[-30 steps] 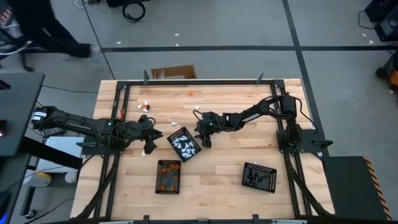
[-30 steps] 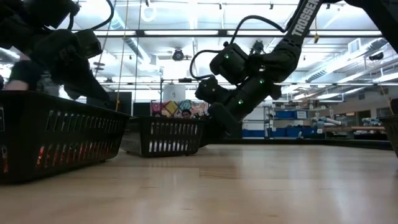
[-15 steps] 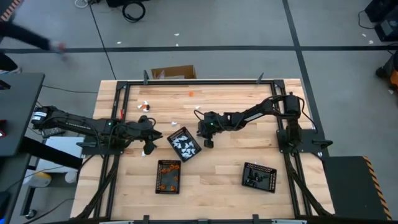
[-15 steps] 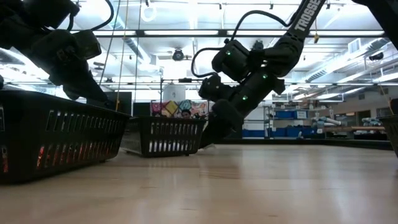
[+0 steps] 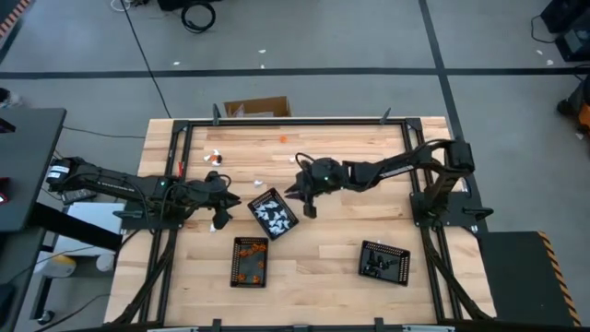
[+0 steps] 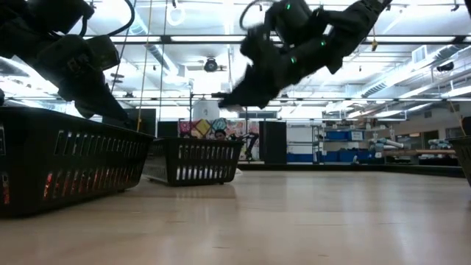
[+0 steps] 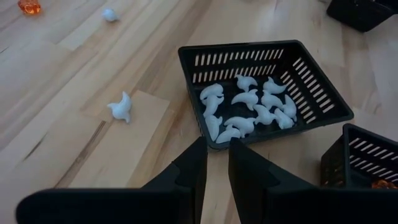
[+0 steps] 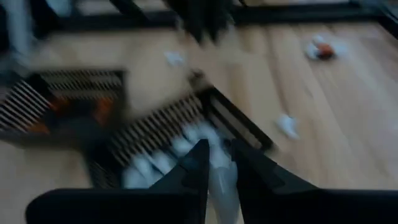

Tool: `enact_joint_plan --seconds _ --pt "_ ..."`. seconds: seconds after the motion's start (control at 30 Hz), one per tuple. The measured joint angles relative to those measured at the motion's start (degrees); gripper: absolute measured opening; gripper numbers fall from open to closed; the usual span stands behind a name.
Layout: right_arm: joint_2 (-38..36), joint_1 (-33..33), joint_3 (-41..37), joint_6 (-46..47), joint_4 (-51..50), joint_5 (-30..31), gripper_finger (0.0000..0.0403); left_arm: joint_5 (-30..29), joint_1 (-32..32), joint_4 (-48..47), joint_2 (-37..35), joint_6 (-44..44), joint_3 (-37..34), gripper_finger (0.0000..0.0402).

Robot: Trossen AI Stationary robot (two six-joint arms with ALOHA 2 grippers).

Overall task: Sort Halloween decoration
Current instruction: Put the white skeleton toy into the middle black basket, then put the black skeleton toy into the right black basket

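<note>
Right arm: I see it reaching from its base at the table's right edge toward the middle, stretched nearly flat in the high view, wrist lifted clear of the wood in the low view.
Right gripper (image 5: 308, 205): it hangs just beside the right rim of the tray of white pieces (image 5: 273, 212); in its wrist view a pale white piece (image 8: 222, 183) sits pinched between the two fingers, so I read it as clamped on that piece.
Left arm: I have it lying low from the table's left edge, elbow bent, wrist angled down toward the wood.
Left gripper (image 5: 221, 214): it sits left of the white tray, apart from it; its fingers (image 7: 190, 168) stand close together with a narrow slit between them, and I see nothing in that slit.
Loose decoration: a white piece (image 7: 120, 107) lies on bare wood near the white tray; an orange piece (image 5: 283, 139) lies near the far edge.
Sorted decoration: the white tray holds a heap of white pieces (image 7: 249, 109); the orange tray (image 5: 250, 261) is nearer the front; the dark tray (image 5: 384, 262) sits front right.
</note>
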Motion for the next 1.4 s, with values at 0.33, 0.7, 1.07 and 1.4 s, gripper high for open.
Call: enact_joint_plan --seconds 0.33,0.7,1.07,1.4 --pt "11.3 4.9 9.8 5.0 3.5 -3.0 0.0075 -0.5 0.0 0.9 0.0 -2.1 0.0 0.0076" --pt "10.8 4.8 20.9 1.9 -16.8 -2.3 0.0165 1.7 -0.1 -2.5 0.0 -2.1 0.0 0.0078" --pt "1.7 4.4 13.5 -2.7 -18.4 8.3 0.0167 12.9 -4.7 -10.1 0.1 1.8 3.3 0.0170" --pt "-2.0 2.1 -2.4 -3.6 11.6 8.2 0.0164 5.7 -5.7 -12.1 6.0 2.4 1.6 0.0172"
